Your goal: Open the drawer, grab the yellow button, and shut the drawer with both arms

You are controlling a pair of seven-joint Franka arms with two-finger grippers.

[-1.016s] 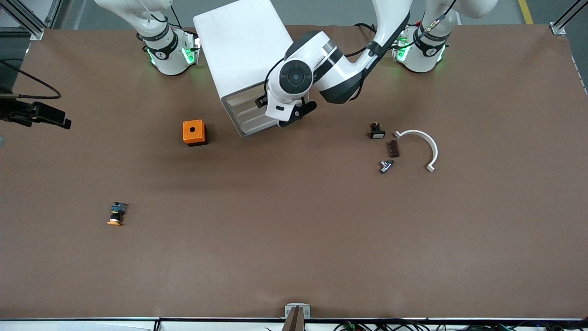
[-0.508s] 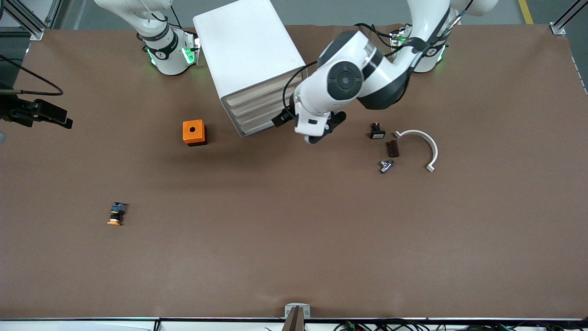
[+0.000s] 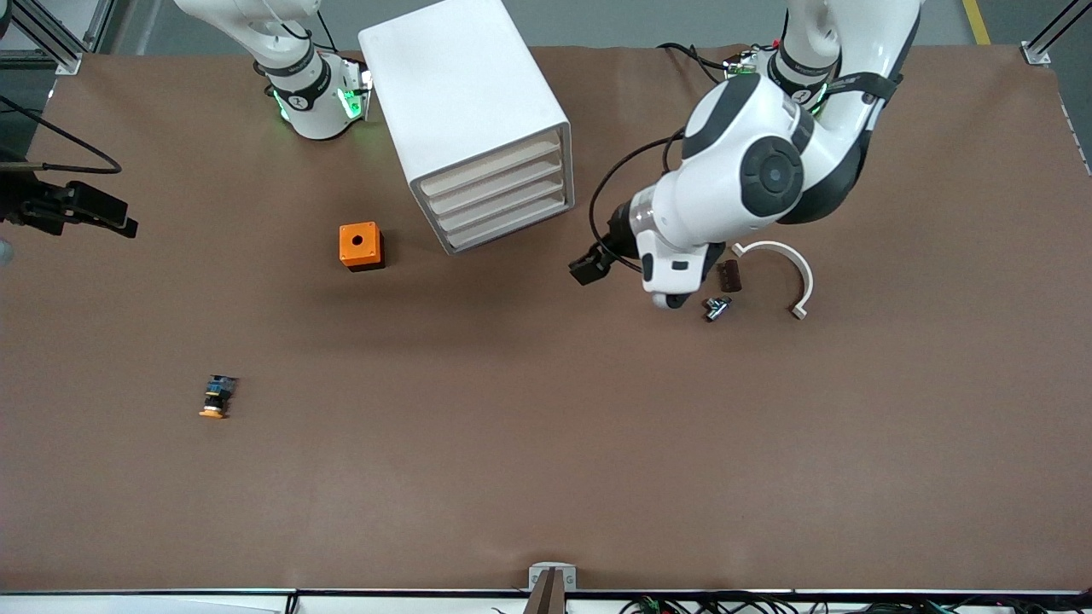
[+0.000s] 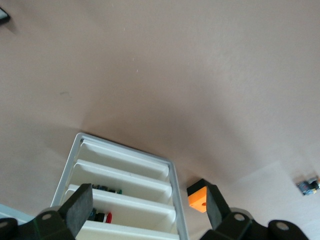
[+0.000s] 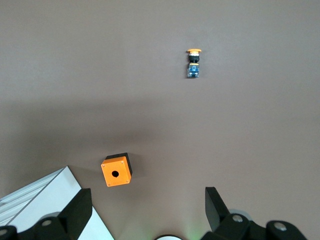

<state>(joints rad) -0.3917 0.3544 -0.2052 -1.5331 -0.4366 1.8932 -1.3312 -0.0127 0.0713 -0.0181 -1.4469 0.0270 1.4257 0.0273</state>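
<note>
Lying apart from orange cube (image 3: pixel 361 246), button (image 3: pixel 217 397), cabinet (image 3: pixel 465 111) drawers shut, both end effectors wide, empty

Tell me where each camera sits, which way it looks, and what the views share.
Front view: high across the table, facing both arms' bases; left gripper open over bare tabletop.
Left wrist view: looks down past its own black fingers at the white four-drawer cabinet.
Right wrist view: looks down past the right gripper, open, at the tiny orange-capped button.
Shared: the orange cube with a round hole appears in all three.
</note>
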